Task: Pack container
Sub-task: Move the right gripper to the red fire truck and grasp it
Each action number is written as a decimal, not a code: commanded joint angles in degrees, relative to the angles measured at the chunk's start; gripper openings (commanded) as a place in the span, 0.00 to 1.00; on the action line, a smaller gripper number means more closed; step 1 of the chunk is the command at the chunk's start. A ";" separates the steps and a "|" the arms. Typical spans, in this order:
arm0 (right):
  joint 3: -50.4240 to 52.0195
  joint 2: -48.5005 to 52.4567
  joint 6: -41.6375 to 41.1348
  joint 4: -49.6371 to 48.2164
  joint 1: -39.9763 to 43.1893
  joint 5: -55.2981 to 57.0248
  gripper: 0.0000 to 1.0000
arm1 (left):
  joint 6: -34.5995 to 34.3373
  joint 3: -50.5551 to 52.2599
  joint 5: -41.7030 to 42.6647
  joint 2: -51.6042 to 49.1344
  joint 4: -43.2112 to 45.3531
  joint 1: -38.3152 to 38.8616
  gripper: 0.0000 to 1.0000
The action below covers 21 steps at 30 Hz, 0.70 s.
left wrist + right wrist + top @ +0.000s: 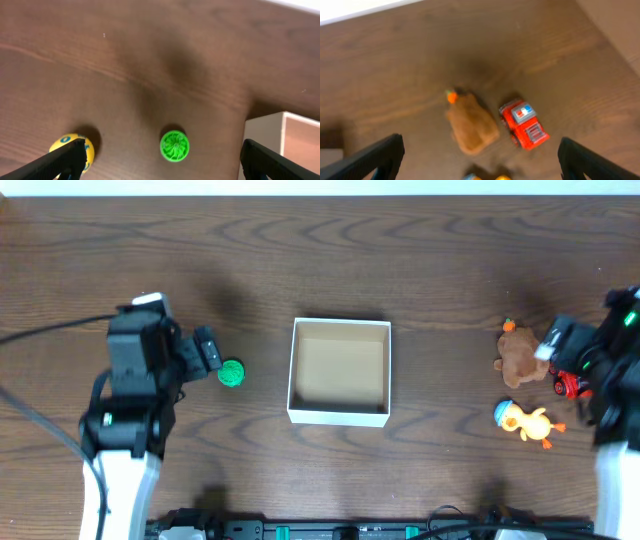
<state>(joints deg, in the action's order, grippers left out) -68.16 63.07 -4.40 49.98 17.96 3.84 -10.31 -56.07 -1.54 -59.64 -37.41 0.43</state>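
Container [339, 416] mouth-up, near-square, no marked long axis. Left gripper [209, 352] at its 9 o'clock, right gripper [562, 362] at 3; my jaws spread wide, holding nothing.

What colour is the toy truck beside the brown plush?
The truck is red; clearest in right wrist view.

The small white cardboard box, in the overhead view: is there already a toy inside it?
No, the small white cardboard box shows only its bare tan-brown floor.
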 commanded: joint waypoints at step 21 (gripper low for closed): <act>-8.98 39.78 32.28 -1.64 12.55 -2.84 0.98 | -1.01 -2.14 -0.39 -4.57 -1.90 -0.24 0.98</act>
<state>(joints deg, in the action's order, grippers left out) -76.14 100.97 25.82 48.97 29.26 1.43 -10.72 -56.93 -1.54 -64.25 -38.94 0.43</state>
